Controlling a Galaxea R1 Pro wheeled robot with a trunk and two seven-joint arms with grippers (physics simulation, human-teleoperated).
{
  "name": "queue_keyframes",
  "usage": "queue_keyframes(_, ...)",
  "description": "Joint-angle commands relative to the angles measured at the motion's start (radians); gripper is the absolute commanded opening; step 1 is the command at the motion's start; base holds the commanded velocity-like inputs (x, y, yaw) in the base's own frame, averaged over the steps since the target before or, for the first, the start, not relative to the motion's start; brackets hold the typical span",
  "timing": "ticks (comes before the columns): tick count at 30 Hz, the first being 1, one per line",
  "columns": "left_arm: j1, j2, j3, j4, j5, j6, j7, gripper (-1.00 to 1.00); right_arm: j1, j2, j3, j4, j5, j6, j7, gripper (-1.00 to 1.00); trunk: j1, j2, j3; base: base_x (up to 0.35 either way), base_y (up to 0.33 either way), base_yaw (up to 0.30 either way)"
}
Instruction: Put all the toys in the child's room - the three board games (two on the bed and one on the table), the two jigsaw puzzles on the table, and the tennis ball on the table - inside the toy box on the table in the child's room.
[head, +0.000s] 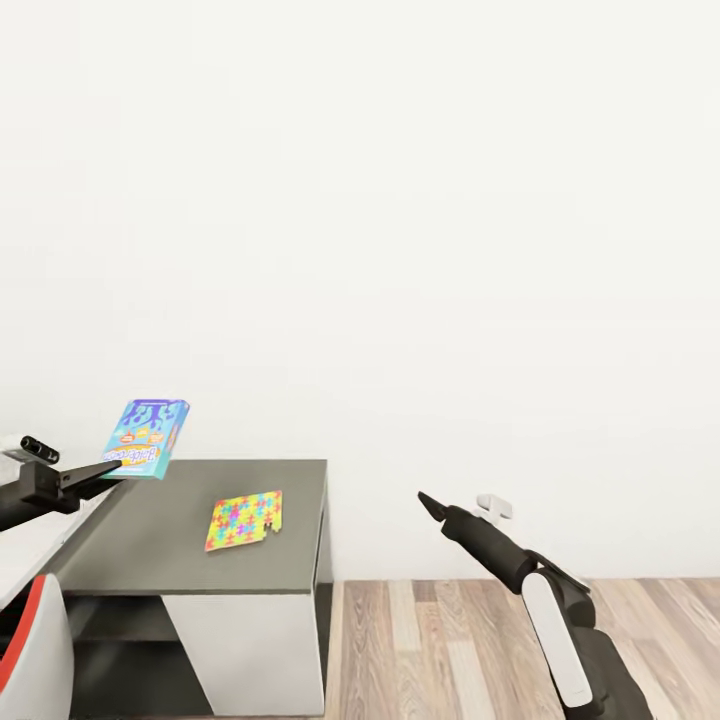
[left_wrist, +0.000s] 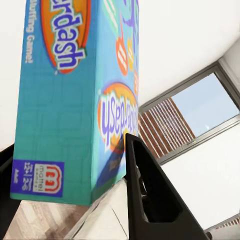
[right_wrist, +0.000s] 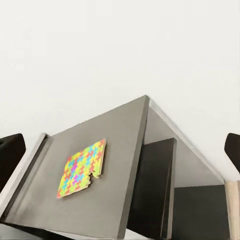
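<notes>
A blue board game (head: 147, 437) hangs in the air above the table's left end, tilted, with my left gripper (head: 108, 470) shut on its lower edge. Up close in the left wrist view, the same teal printed box (left_wrist: 65, 115) sits between two dark fingers (left_wrist: 150, 200). One jigsaw puzzle (head: 245, 520), a multicolour sheet, lies flat on the dark grey table (head: 140, 550); it also appears in the right wrist view (right_wrist: 82, 167). My right gripper (head: 432, 505) hovers to the right of the table over the floor, open and empty, its fingers (right_wrist: 10, 155) wide apart. The toy box is out of view.
A light grey desk top (head: 25, 550) joins the dark one at the left. A red and white chair (head: 35, 650) stands at the lower left. Wood-plank floor (head: 450, 650) lies right of the table, a plain white wall behind it. A grey-framed window (left_wrist: 200, 110) appears in the left wrist view.
</notes>
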Motion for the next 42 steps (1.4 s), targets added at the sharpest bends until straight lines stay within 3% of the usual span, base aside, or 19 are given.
queue_keyframes(1, -0.001, 0.000, -0.001, 0.000, 0.003, 0.003, -0.004, -1.00, -0.001, 0.002, -0.004, -0.001, -0.004, 0.009, 0.003, 1.00, 0.001, -0.001, -0.001, 0.193, 0.011, 0.285)
queue_keyframes(4, -0.001, 0.000, -0.001, 0.000, 0.003, -0.004, -0.004, -1.00, -0.001, 0.003, -0.001, -0.001, -0.004, 0.011, 0.002, 1.00, 0.001, -0.001, -0.001, 0.171, 0.005, 0.289)
queue_keyframes(8, -0.001, -0.001, -0.001, 0.000, 0.003, -0.007, -0.004, -1.00, -0.004, -0.007, 0.057, -0.002, -0.002, 0.019, 0.001, 1.00, 0.001, -0.001, -0.002, 0.146, 0.001, 0.290)
queue_keyframes(11, -0.001, -0.002, -0.001, 0.000, 0.003, -0.007, -0.004, -1.00, -0.018, -0.009, 0.071, -0.003, -0.001, 0.073, -0.017, 1.00, 0.001, -0.001, -0.004, 0.128, 0.000, 0.264)
queue_keyframes(13, -0.001, -0.003, -0.001, -0.001, 0.003, -0.007, -0.004, -1.00, -0.060, -0.009, 0.076, 0.004, 0.006, 0.152, -0.095, 1.00, 0.001, -0.001, -0.006, 0.124, 0.000, 0.239)
queue_keyframes(16, -0.001, -0.005, -0.001, -0.001, 0.003, -0.007, -0.004, -1.00, -0.121, -0.009, 0.080, 0.025, 0.029, 0.210, -0.243, 1.00, 0.001, -0.001, -0.010, 0.123, 0.000, 0.219)
queue_keyframes(20, -0.001, -0.007, -0.002, -0.001, 0.003, -0.008, -0.004, -1.00, -0.139, -0.008, 0.087, 0.020, 0.040, 0.293, -0.298, 1.00, 0.001, -0.001, -0.014, 0.122, 0.000, 0.210)
queue_keyframes(25, -0.001, -0.007, -0.002, -0.001, 0.003, -0.007, -0.004, -1.00, -0.142, -0.009, 0.107, 0.009, 0.042, 0.318, -0.304, 1.00, 0.001, -0.001, -0.020, 0.122, 0.000, 0.208)
queue_keyframes(32, -0.001, -0.008, -0.003, -0.001, 0.003, -0.007, -0.004, -1.00, -0.140, -0.008, 0.182, -0.016, 0.044, 0.315, -0.310, 1.00, 0.001, -0.001, -0.028, 0.064, 0.024, 0.208)
queue_keyframes(42, -0.001, -0.013, -0.004, -0.002, 0.003, -0.008, -0.004, -1.00, -0.139, -0.009, 0.187, -0.019, 0.044, 0.309, -0.311, 1.00, 0.001, -0.001, -0.040, 0.109, 0.068, 0.209)
